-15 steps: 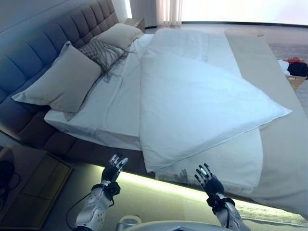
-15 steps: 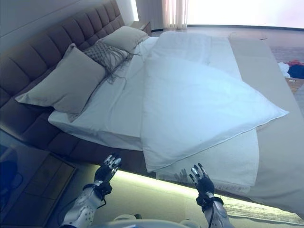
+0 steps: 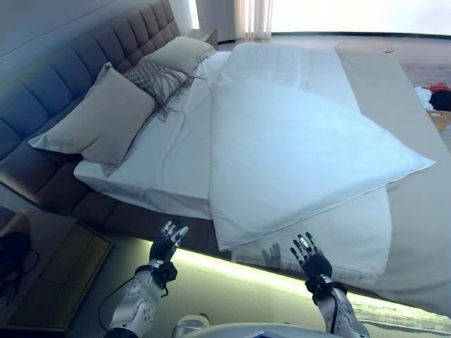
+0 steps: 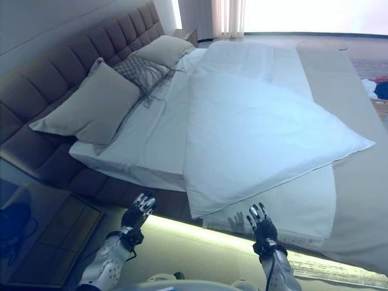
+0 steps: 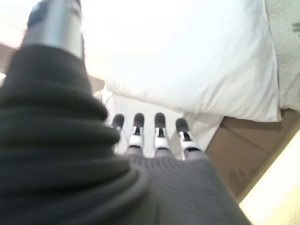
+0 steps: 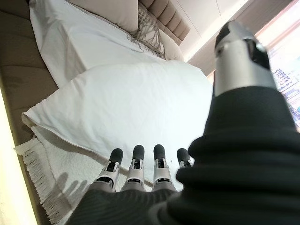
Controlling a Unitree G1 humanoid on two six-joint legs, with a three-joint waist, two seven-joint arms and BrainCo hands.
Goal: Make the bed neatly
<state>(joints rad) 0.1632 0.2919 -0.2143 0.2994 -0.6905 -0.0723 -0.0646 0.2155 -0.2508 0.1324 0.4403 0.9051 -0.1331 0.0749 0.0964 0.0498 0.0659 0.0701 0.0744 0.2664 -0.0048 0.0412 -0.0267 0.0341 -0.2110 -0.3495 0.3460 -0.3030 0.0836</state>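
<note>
The bed [image 3: 106, 218] has a white sheet and a white duvet [image 3: 296, 148] folded into a skewed triangle, its corner hanging over the near edge. A white textured blanket [image 3: 352, 239] lies under the duvet, over a beige bedspread [image 3: 416, 232]. Two beige pillows [image 3: 99, 120] and a fringed cushion [image 3: 156, 79] lean on the grey tufted headboard [image 3: 42, 98]. My left hand [image 3: 166, 244] is open and empty below the bed's near edge. My right hand [image 3: 310, 257] is open and empty just under the blanket's edge. The duvet's corner also shows in the right wrist view [image 6: 136, 108].
A wooden nightstand [image 3: 42, 274] stands at the lower left by the headboard. A lit strip runs under the bed's near side. A low table with clothes [image 3: 437, 98] stands at the far right. Curtains and a bright window are at the back.
The camera has shifted a little, so the whole scene sits further right. Both hands stay open just below the bed's edge; the right one is slightly closer to the blanket.
</note>
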